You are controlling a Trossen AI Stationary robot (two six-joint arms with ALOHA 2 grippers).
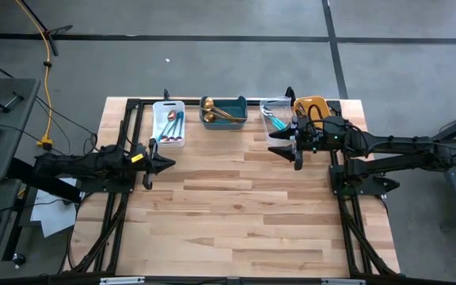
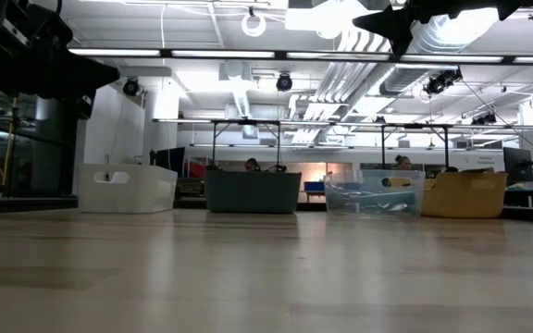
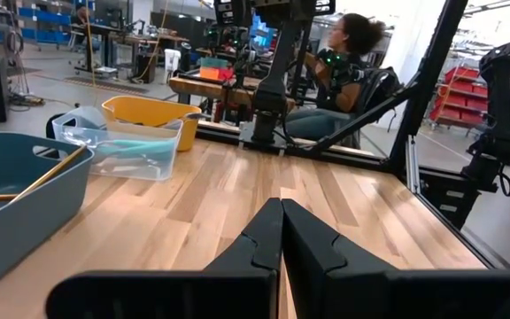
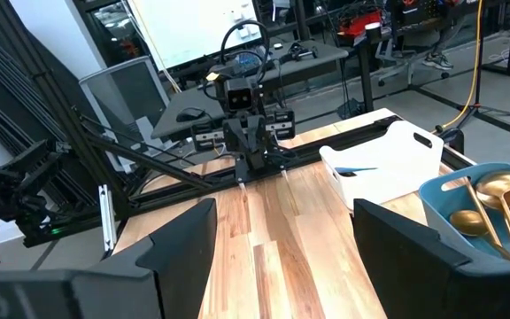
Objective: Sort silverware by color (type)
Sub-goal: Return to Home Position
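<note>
The silverware lies in bins along the table's far edge. Spoons with pinkish bowls and bluish handles (image 1: pixel 171 125) lie in the white bin (image 1: pixel 169 136). Gold spoons (image 1: pixel 217 111) (image 4: pixel 490 199) lie in the teal bin (image 1: pixel 241 104). Teal-handled pieces (image 1: pixel 275 120) lie in the clear bin (image 1: pixel 274 102). The contents of the orange bin (image 1: pixel 313 103) do not show. My left gripper (image 1: pixel 171 164) (image 3: pixel 282 217) is shut on nothing at the table's left edge, pointing level. My right gripper (image 1: pixel 279 150) (image 4: pixel 282 226) stands open and empty just in front of the clear bin.
Black frame rails (image 1: pixel 121 198) (image 1: pixel 347 214) run along the table's left and right sides. A person (image 3: pixel 343 71) sits beyond the table's right side. The wood top (image 1: pixel 236 214) between the arms lies bare toward the near edge.
</note>
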